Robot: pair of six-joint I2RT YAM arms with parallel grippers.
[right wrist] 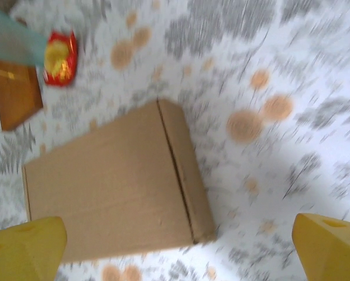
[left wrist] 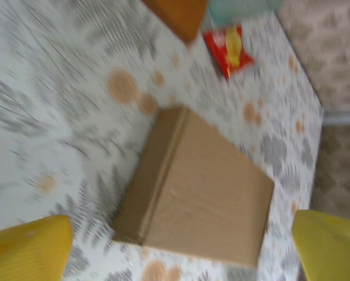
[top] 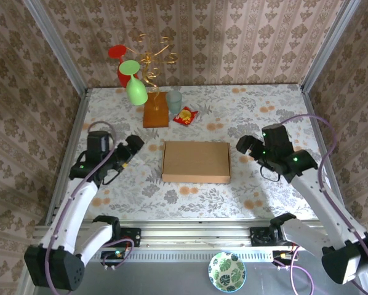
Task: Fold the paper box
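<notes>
Left gripper point(left wrist: 181, 234) & right gripper point(right wrist: 179, 234) both spread wide, empty, flanking the paper box point(top: 196, 161): prob light, stiff cardboard, slick, so pinch its side-wall edges.

Plain brown paper box point(top: 196, 161), grey-and-orange floral table point(top: 252, 104).

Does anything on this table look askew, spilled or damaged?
Nothing stands out. The plain brown cardboard box lies closed and flat, square to the edges of the flowered table, with no visible tear or dent.
</notes>
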